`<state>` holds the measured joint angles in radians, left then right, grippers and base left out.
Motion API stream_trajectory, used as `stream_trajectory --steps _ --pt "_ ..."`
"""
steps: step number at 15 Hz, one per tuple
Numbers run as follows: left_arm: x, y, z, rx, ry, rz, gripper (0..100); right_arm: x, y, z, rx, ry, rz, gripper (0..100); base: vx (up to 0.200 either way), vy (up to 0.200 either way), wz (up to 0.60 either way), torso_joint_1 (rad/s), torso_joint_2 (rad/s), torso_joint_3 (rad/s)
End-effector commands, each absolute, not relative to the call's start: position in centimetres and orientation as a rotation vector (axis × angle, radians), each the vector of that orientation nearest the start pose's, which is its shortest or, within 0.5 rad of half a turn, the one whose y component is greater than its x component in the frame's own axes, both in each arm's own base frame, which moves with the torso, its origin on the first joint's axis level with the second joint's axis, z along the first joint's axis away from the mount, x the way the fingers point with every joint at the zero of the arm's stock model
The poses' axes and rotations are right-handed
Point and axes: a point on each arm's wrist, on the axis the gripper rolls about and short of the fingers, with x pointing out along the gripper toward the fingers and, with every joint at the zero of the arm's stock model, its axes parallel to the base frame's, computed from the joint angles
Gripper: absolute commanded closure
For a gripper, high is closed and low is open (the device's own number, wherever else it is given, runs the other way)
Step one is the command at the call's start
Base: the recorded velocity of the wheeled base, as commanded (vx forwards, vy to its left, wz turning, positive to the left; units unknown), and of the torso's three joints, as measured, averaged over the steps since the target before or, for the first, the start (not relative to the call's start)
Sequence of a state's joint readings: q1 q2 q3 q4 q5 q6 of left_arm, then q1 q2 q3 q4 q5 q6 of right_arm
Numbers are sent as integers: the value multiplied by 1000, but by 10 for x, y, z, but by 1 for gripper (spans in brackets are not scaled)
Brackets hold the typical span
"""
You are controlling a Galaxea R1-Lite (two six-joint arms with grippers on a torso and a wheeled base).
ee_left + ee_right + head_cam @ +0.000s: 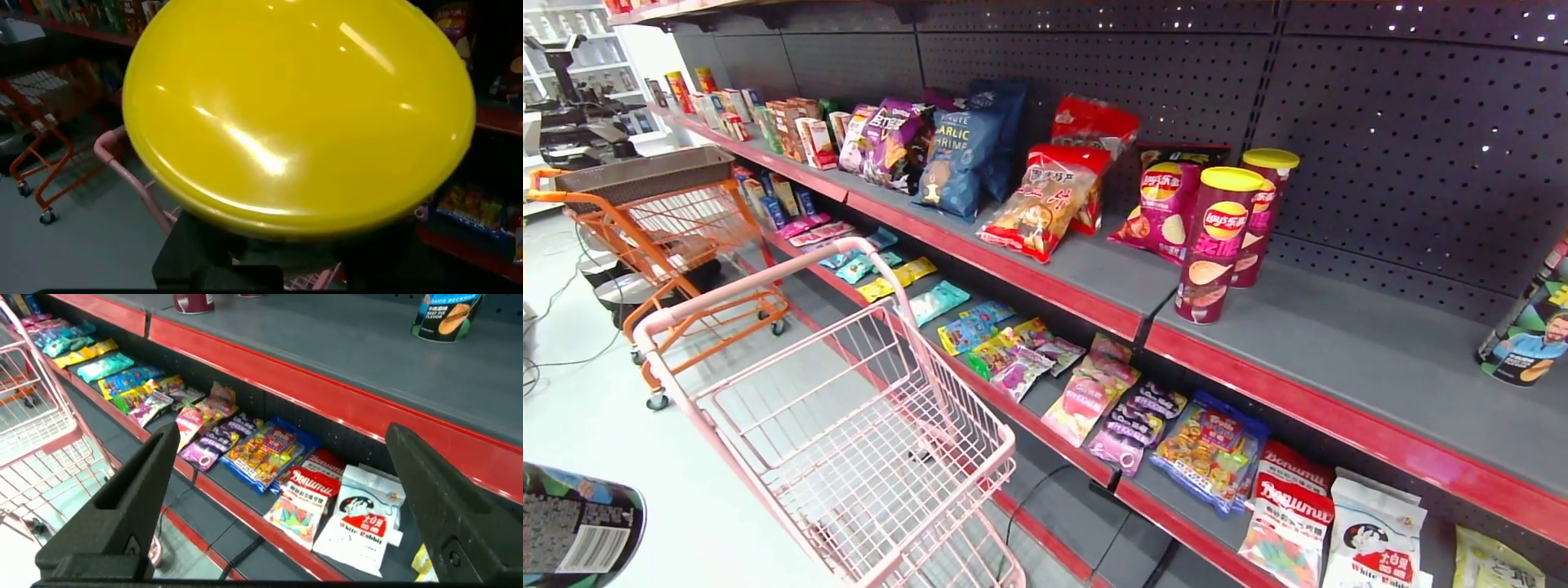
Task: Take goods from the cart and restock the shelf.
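Two purple chip cans [1223, 237] with yellow lids are stood upright and close together on the upper shelf [1339, 359]. A dark can [1525, 331] is set well apart from them, farther to the right. A yellow-lidded can [298, 114] is grasped by the left hand [270, 260] and held low beside the pink cart [849, 425]. The right hand [283, 441] is released, its fingers spread wide with nothing between them, and is faced toward the snack bags [265, 453] laid on the lower shelf.
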<state>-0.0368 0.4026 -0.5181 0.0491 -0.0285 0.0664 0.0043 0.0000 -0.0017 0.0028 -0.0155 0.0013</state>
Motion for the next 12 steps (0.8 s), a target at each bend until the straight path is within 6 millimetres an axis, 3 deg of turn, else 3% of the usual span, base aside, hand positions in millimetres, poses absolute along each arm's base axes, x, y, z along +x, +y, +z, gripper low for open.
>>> stream_trajectory --steps 1,12 --pt "-7 0 220 70 -61 -64 100 -23 0 75 2 3 -11 0 0 0 -600 2 7 2" --pt "-4 1 220 196 -48 11 100 -23 0 76 0 2 -11 0 0 0 -600 4 1 1"
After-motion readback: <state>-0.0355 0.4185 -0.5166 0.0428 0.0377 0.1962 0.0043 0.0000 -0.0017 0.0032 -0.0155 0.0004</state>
